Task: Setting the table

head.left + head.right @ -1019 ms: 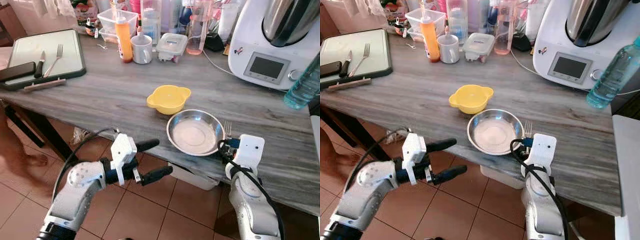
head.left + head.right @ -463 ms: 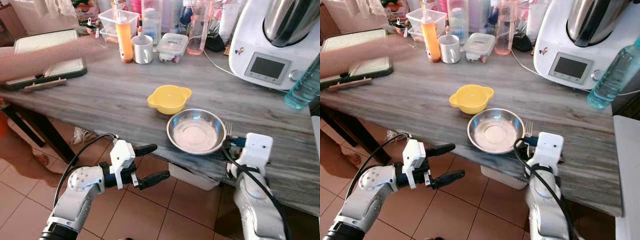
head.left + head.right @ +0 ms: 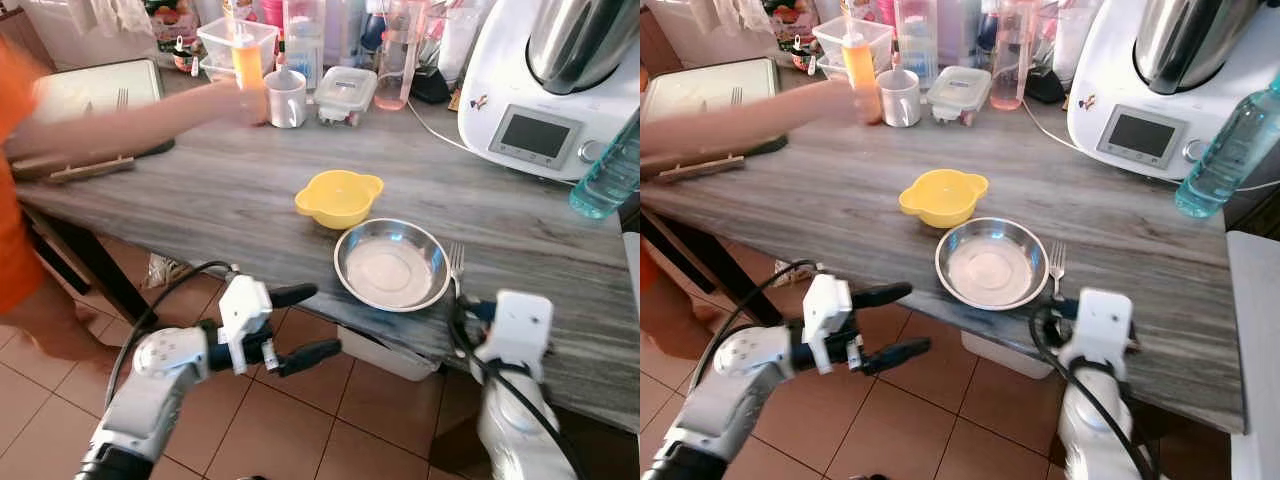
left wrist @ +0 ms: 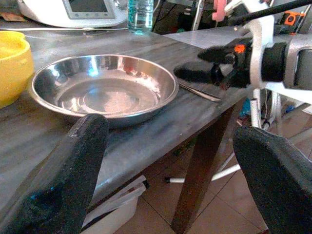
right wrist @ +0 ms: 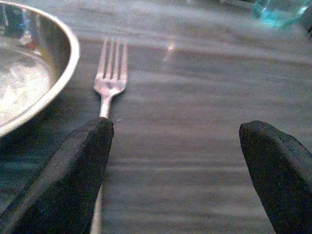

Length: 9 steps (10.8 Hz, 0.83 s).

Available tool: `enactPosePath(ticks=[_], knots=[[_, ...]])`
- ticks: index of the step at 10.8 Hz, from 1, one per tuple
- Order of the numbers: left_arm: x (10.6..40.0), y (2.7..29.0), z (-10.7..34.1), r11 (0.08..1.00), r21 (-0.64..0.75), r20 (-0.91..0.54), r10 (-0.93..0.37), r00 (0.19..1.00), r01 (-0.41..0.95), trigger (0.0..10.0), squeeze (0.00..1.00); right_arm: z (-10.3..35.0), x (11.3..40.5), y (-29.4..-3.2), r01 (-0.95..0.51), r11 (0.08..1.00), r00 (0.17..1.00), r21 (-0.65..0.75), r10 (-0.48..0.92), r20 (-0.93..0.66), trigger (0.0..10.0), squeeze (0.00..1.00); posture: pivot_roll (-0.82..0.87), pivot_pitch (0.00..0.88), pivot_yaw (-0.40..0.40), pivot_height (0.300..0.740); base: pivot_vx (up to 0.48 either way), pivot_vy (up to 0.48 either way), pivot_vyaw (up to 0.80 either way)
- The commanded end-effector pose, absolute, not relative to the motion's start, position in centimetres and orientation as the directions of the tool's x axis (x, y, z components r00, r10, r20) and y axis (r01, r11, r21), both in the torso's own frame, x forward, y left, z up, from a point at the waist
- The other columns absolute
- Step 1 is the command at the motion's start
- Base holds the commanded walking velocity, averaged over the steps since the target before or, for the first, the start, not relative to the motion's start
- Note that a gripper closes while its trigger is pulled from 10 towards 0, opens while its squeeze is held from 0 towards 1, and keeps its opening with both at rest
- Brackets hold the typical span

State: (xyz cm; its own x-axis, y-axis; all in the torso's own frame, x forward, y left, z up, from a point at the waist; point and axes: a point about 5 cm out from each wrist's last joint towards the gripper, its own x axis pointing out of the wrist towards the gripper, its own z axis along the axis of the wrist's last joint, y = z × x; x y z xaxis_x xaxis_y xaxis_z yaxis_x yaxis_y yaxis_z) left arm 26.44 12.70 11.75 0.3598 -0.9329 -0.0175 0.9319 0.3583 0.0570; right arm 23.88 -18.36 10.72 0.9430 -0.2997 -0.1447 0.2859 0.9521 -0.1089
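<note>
Fork lying flat on the grey wooden table, tines pointing to the far side, just right of the steel bowl and near the table's near edge; fork and bowl appear to be just apart, though the gap is hard to judge. Yellow bowl stands immediately far-left of the steel bowl. Right gripper sits at the near edge, behind the fork handle, jaws spread wide and holding nothing; one finger lies over the handle's middle. Left gripper hangs off the table, beyond its near edge and left of the steel bowl, jaws parted and empty. A person's arm, blurred, reaches across the far-left part of the table toward an orange bottle beside a white mug. Far right: a white kitchen machine and a blue water bottle.
</note>
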Motion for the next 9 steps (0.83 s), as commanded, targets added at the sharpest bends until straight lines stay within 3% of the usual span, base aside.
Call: enactPosePath(ticks=[1, 2, 5, 9], knots=[[26.4, 12.8, 12.4, 0.354, 0.072, -0.007, -0.935, 0.356, 0.932, 10.0, 0.00, 11.8, 23.5, -18.7, 0.286, 0.946, 0.950, -0.155, -0.301, -0.082, 10.0, 1.00, 0.06, 0.114, 0.002, 0.740, 0.000, 0.000, 0.00], [26.7, 12.1, 12.8, 0.348, 0.077, 0.006, -0.937, 0.349, 0.934, 10.0, 0.00, 13.3, 23.0, -19.2, 0.295, 0.928, 0.954, -0.227, -0.298, 0.023, 10.0, 1.00, 0.06, 0.110, 0.002, 0.740, 0.000, 0.000, 0.00], [26.9, 11.4, 13.4, 0.338, 0.096, 0.017, -0.941, 0.338, 0.936, 10.0, 0.00, 14.9, 22.3, -19.1, 0.305, 0.909, 0.952, -0.284, -0.282, 0.120, 10.0, 1.00, 0.06, 0.102, -0.001, 0.740, 0.000, 0.000, 0.00], [28.4, 10.6, 17.5, 0.506, 0.133, 0.193, -0.856, 0.479, 0.852, 10.0, 0.00, 18.5, 22.4, -18.7, 0.354, 0.881, 0.915, -0.314, -0.258, 0.310, 10.0, 1.00, 0.06, 0.094, -0.010, 0.740, 0.000, 0.000, 0.00]])
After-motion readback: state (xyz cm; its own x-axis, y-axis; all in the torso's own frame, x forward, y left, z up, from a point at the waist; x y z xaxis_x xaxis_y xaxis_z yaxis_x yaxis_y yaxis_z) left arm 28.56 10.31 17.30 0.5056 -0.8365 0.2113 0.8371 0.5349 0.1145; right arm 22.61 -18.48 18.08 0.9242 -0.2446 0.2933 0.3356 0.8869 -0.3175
